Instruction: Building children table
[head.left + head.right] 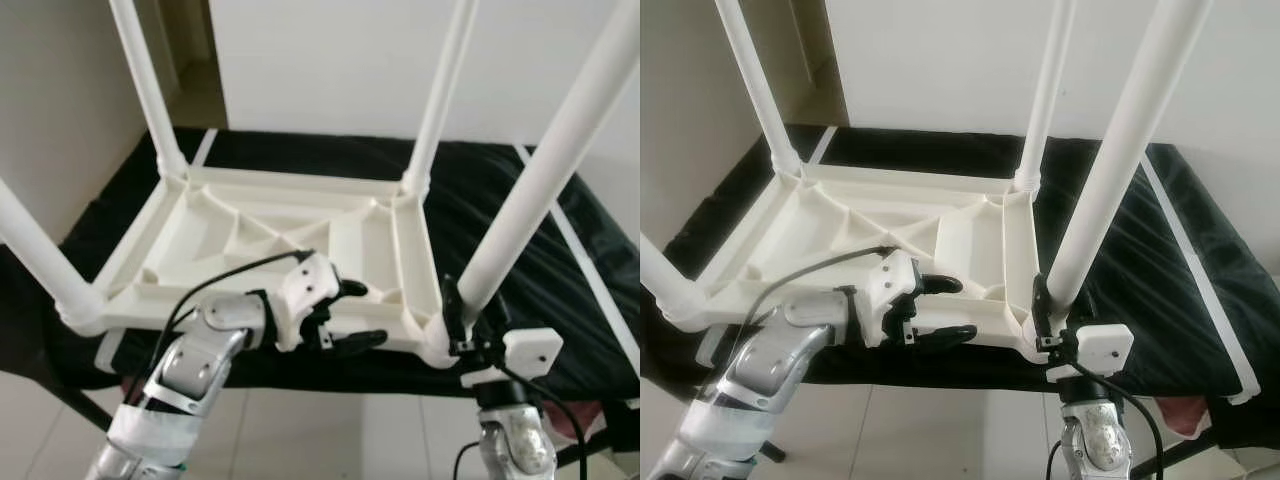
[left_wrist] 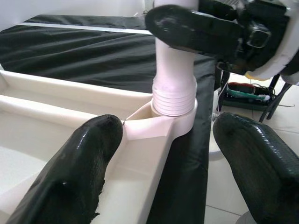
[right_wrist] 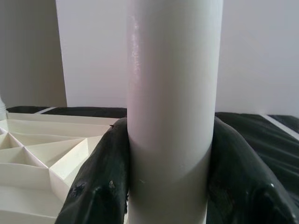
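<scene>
The white plastic children's table [image 1: 270, 245] lies upside down on a black-covered surface [image 1: 520, 200], ribbed underside up. The right gripper [image 3: 170, 186] clamps its jaws around the smooth round near-right leg [image 1: 545, 170]; the left gripper [image 1: 345, 315] straddles the near rim, jaws spread.

— That upturned ribbed plastic table top [image 1: 250, 235] and its round tube legs [image 1: 545, 170]: all white?
— Cream-white. The cloth-covered surface [image 1: 520, 270] beneath is black, with pale stripes [image 1: 590, 275] at right of the frame.
— Floor tiles [image 1: 330, 435]?
— Off-white.
</scene>
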Robot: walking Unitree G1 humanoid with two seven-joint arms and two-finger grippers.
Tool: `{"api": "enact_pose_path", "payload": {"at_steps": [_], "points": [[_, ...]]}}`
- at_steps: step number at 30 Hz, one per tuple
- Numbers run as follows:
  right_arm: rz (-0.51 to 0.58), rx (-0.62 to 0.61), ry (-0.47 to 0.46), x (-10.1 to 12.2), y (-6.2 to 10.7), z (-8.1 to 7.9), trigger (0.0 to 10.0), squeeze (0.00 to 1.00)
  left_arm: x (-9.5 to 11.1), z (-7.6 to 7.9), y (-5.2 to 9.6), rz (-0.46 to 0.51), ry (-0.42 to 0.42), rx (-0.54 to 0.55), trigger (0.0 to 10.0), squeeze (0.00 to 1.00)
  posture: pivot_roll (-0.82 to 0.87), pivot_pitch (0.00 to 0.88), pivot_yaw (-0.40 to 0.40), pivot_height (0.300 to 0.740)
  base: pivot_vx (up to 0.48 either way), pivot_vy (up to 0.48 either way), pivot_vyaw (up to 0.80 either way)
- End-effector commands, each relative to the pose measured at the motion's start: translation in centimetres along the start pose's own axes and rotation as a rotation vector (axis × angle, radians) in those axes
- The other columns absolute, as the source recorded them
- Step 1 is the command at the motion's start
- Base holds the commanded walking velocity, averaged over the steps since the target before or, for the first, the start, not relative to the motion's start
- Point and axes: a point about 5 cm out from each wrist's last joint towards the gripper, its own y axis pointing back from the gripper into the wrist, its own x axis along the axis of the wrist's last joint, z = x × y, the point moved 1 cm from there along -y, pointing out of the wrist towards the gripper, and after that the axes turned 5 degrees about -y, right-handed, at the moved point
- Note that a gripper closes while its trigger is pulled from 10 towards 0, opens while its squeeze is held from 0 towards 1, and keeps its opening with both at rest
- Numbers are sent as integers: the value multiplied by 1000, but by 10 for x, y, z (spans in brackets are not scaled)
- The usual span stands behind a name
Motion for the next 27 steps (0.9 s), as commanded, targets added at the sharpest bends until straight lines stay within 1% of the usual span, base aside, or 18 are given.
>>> {"api": "enact_pose_path", "payload": {"at_steps": [1, 2, 4, 8, 12, 13, 16, 17, 20, 21, 23, 24, 26, 27], "points": [[-294, -99, -38, -45, 23, 16, 10000, 0, 1, -1, -2, -2, -7, 12, 10000, 0, -14, 38, 45, 740, 0, 0, 0], [-294, -99, -38, -45, 23, 16, 10000, 0, 1, -1, -2, -2, -7, 12, 10000, 0, -14, 38, 45, 740, 0, 0, 0], [-306, -114, -67, -47, 23, 18, 10000, 0, 1, -1, -2, -2, -10, 15, 10000, 0, -11, 37, 40, 740, 0, 0, 0], [-311, -107, -61, -49, 26, 18, 10000, 0, 1, -1, -2, -1, -9, 17, 10000, 0, -11, 35, 38, 740, 0, 0, 0], [-307, -75, -25, -49, 28, 16, 10000, 0, 0, 0, -2, -2, -7, 21, 10000, 0, -13, 35, 35, 740, 0, 0, 0], [-307, -64, 26, -49, 30, 14, 10000, 0, 0, -1, -2, -1, -7, 22, 10000, 0, -11, 36, 32, 740, 0, 0, 0], [-304, -81, 30, -48, 30, 15, 10000, 0, 0, -1, -2, -1, -7, 22, 10000, 0, -11, 36, 32, 740, 0, 0, 0], [-305, -145, 11, -48, 31, 17, 10000, 0, 0, -1, -2, -2, -7, 24, 10000, 0, -6, 38, 25, 740, 0, 0, 0], [-299, -324, 38, -47, 31, 26, 10000, 0, 0, -1, 0, -3, -5, 31, 10000, 0, -5, 40, 24, 740, 0, 0, 0], [-299, -324, 38, -47, 31, 26, 10000, 0, 0, -1, 0, -3, -5, 31, 10000, 0, -5, 40, 24, 740, 0, 0, 0], [-303, -417, 67, -49, 29, 34, 10000, 0, 0, -1, 0, -2, -3, 32, 10000, 0, -5, 41, 25, 740, 0, 0, 0], [-303, -417, 67, -49, 29, 34, 10000, 0, 0, -1, 0, -2, -3, 32, 10000, 0, -5, 41, 25, 740, 0, 0, 0], [-309, -498, 67, -52, 28, 43, 10000, 0, 0, -1, -1, 0, -2, 31, 10000, 0, -5, 40, 26, 740, 0, 0, 0], [-309, -498, 67, -52, 28, 43, 10000, 0, 0, -1, -1, 0, -2, 31, 10000, 0, -5, 40, 26, 740, 0, 0, 0]]}}
